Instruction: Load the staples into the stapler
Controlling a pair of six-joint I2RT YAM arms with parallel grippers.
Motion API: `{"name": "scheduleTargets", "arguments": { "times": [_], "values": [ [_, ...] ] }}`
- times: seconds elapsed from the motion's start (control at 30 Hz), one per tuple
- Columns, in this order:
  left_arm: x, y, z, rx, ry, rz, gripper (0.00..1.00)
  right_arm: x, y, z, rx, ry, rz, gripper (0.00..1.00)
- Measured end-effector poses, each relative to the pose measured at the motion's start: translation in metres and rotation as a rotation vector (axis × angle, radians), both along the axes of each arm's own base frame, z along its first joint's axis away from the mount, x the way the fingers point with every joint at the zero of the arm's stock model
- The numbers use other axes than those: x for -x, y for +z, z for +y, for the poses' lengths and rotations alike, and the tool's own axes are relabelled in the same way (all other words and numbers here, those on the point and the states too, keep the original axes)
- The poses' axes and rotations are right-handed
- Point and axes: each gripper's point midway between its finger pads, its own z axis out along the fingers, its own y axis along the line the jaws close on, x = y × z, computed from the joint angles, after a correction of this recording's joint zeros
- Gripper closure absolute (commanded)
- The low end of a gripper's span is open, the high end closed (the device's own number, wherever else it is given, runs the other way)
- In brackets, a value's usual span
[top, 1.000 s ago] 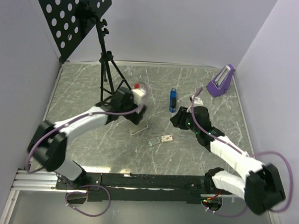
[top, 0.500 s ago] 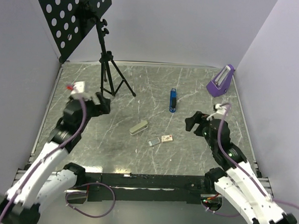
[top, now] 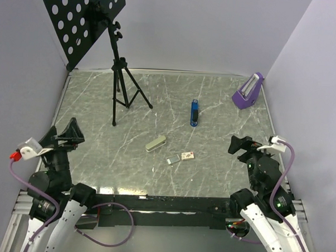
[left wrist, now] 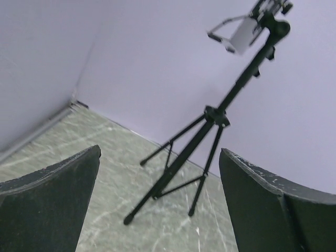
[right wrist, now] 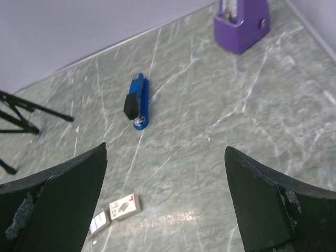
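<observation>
The right pincer [right wrist: 165,148] is released: its two matte black fingers [right wrist: 58,205], scuffed with pale flecks, are spread wide and nothing is held between them. The left pincer [left wrist: 160,152] is released and empty as well, and is aimed towards the back wall.

Ahead of the right pincer and a little to its left, the stapler [right wrist: 137,102] is laid flat on the table [top: 221,173], a grey-green slab veined in white. The stapler is slim, glossy blue, with a black end. The staples are found lower, just beside the right pincer's left finger: a small flat cardboard box [right wrist: 125,206], pale with reddish print, and touching or almost touching it a grey tray-like piece [right wrist: 98,222]. What is inside either cannot be told. Nothing is placed between them and the stapler.

Further left of the box, a rounded grey oblong object [top: 155,143] is seen. Far ahead and to the right of the right pincer a purple wedge-shaped case [right wrist: 242,23] is stood near the wall. Straight ahead of the left pincer a black tripod stand [left wrist: 194,157] with thin tubular legs is set, topped by a perforated black plate [top: 83,16].
</observation>
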Motion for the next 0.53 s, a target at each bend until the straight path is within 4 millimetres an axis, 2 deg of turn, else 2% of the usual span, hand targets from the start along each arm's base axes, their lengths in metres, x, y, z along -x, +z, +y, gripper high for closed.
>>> {"name": "scheduleTargets", "arguments": {
  "times": [0.17, 0.3, 0.53],
  "values": [
    [0.006, 0.001, 0.011, 0.005, 0.055, -0.032, 0.01, 0.006, 0.007, -0.011, 0.001, -0.042, -0.039, 0.00],
    [0.002, -0.007, 0.011, -0.001, 0.063, -0.011, 0.01, 0.007, 0.009, -0.016, 0.005, -0.062, -0.050, 0.00],
    [0.003, -0.007, 0.013, -0.002, 0.072, -0.009, 0.00, 0.007, 0.010, -0.018, 0.006, -0.075, -0.052, 0.00]
  ]
}}
